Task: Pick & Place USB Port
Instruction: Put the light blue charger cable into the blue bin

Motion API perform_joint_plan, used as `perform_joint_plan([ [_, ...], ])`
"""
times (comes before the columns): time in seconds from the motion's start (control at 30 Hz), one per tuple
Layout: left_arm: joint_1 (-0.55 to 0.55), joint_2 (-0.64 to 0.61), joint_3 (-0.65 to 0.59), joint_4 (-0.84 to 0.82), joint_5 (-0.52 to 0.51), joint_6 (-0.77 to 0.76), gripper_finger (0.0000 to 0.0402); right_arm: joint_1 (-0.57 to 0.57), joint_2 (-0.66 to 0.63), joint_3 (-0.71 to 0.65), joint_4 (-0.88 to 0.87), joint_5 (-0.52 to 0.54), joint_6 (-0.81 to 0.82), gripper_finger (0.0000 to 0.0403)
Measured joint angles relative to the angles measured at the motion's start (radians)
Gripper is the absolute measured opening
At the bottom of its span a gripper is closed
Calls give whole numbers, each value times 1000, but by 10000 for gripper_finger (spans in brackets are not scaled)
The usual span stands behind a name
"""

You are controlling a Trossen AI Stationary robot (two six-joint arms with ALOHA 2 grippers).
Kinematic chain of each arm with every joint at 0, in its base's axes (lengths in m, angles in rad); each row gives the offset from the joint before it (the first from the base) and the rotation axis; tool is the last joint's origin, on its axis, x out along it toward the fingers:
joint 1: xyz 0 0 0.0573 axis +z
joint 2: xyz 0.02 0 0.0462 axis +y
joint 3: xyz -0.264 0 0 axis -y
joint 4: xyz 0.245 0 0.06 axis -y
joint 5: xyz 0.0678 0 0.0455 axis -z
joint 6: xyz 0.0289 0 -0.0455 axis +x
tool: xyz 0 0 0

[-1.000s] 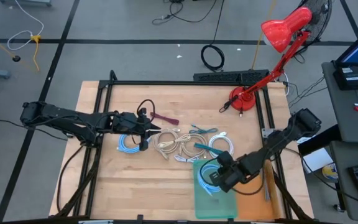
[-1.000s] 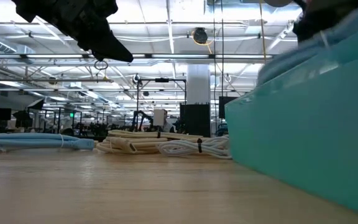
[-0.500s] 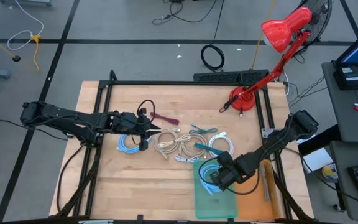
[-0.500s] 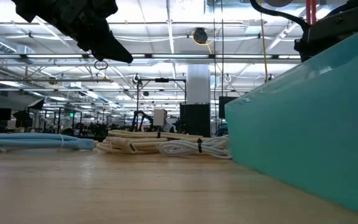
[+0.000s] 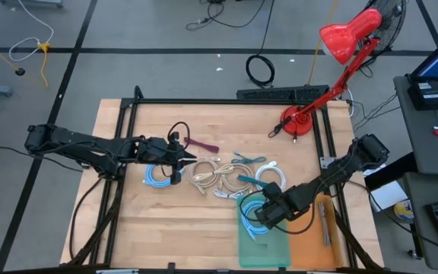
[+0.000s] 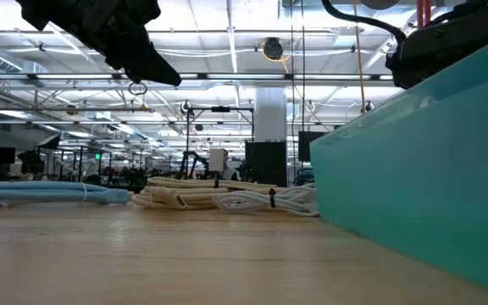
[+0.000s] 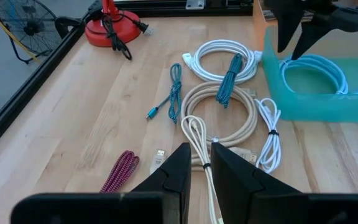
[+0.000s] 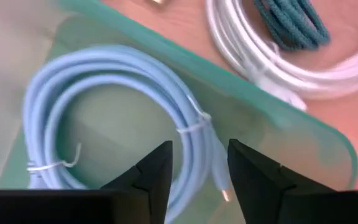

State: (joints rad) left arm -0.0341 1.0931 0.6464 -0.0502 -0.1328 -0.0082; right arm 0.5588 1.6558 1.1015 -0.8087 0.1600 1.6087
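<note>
A light blue coiled cable (image 8: 104, 112) lies flat in the teal tray (image 5: 276, 247) near the table's near right edge. My right gripper (image 8: 201, 168) hovers open just above that coil (image 5: 253, 221), touching nothing. Several other coiled cables lie on the wood mid-table: a light blue one (image 5: 157, 175), beige ones (image 5: 204, 175), white ones (image 5: 268, 176), a teal one (image 7: 174, 93) and a maroon one (image 7: 120, 171). My left gripper (image 5: 182, 157) hangs above the table, over the beige cables (image 7: 219, 106). Its fingers stand slightly apart on nothing, and a pale cable on the table shows through the gap.
A red desk lamp (image 5: 341, 46) stands with its base (image 5: 296, 122) at the table's far right corner. An orange tray (image 5: 318, 228) lies to the right of the teal tray. Black frame rails run along the table's left, far and right sides. Bare wood shows near the table's near left.
My right gripper has shifted a little toward the table's left over the tray. In the low view the light blue coil showed above the tray's rim a second ago; now it lies below the rim, inside the tray.
</note>
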Motion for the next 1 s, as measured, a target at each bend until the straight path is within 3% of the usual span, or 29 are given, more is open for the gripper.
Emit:
perform_joint_plan([
  [0.23, 0, 0, 0, 0, 0, 0, 67, -8, -40, 0, 270, -1, -201, 128],
  [0.43, 0, 0, 0, 0, 0, 4, 67, 6, -68, 1, 535, -63, -415, 78],
  [0.63, 0, 0, 0, -7, 0, 4, 67, 35, -56, 0, 466, -156, -368, 7],
  [0.73, 0, 0, 0, -7, 0, 4, 67, 43, -36, -2, 409, -169, -323, 7],
  [1.0, 0, 0, 0, -7, -2, 7, 67, 37, 60, -1, 485, -303, -327, 1],
])
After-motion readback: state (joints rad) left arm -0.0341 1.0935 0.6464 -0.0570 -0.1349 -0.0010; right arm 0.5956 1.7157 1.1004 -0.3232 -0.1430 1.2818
